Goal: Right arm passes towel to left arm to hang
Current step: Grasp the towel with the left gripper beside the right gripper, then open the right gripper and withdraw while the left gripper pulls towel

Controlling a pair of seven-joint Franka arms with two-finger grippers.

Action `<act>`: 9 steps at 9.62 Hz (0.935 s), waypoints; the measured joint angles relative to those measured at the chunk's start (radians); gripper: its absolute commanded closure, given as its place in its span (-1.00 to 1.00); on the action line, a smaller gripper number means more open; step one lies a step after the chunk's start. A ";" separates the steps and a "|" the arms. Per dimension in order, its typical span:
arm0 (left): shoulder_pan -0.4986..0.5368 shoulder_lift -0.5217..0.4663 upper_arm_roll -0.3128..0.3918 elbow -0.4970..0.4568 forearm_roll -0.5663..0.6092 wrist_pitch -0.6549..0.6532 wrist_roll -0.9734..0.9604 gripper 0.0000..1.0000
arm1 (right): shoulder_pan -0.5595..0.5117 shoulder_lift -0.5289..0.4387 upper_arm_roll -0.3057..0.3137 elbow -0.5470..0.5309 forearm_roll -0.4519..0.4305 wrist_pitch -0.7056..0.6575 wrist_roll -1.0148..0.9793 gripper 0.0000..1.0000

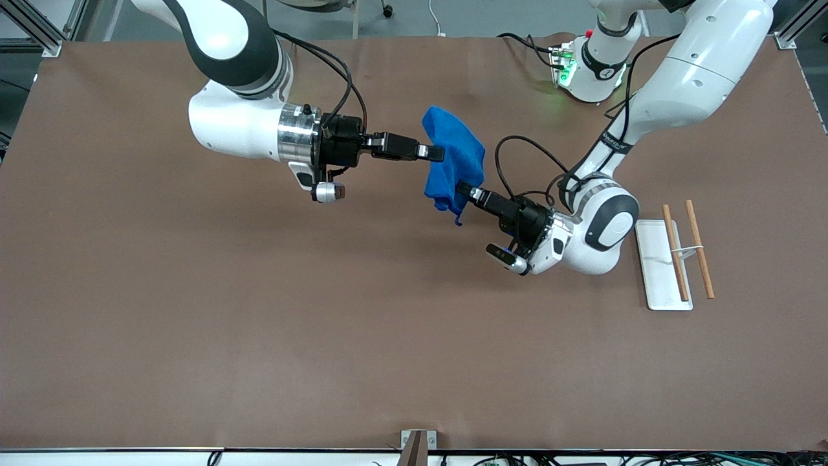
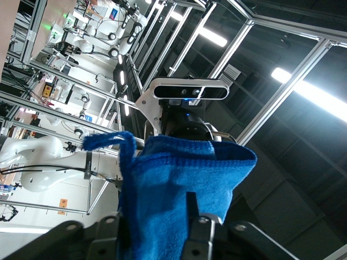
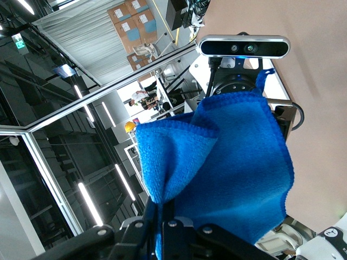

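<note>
The blue towel (image 1: 456,158) hangs bunched in the air over the middle of the table. My right gripper (image 1: 438,153) is shut on its upper part; in the right wrist view the towel (image 3: 238,162) is pinched between the closed fingers of the gripper (image 3: 165,203). My left gripper (image 1: 461,188) is at the towel's lower edge. In the left wrist view its fingers (image 2: 191,208) stand apart, with the towel (image 2: 179,173) filling the gap of the gripper (image 2: 157,208). The towel's corner loop (image 2: 108,142) sticks out sideways.
A white base plate (image 1: 660,285) with two wooden rods (image 1: 700,255) lies on the brown table (image 1: 259,323) toward the left arm's end. Each wrist view shows the other arm's wrist camera (image 2: 190,92) (image 3: 244,47) just past the towel.
</note>
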 measured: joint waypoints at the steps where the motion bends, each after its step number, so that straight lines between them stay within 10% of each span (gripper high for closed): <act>1: 0.005 0.000 0.000 0.000 0.000 -0.001 -0.007 0.95 | 0.000 0.000 0.000 0.002 0.001 0.000 0.000 1.00; 3: 0.030 -0.002 0.000 0.003 0.000 -0.006 -0.038 1.00 | 0.000 0.000 0.000 0.005 0.003 0.000 0.000 0.75; 4: 0.044 -0.004 0.000 0.007 0.000 -0.011 -0.056 1.00 | 0.000 0.000 0.000 0.006 0.003 0.001 0.000 -0.97; 9: 0.070 -0.014 0.008 0.093 0.000 -0.011 -0.226 1.00 | -0.053 0.000 -0.011 -0.009 -0.137 0.014 -0.011 -1.00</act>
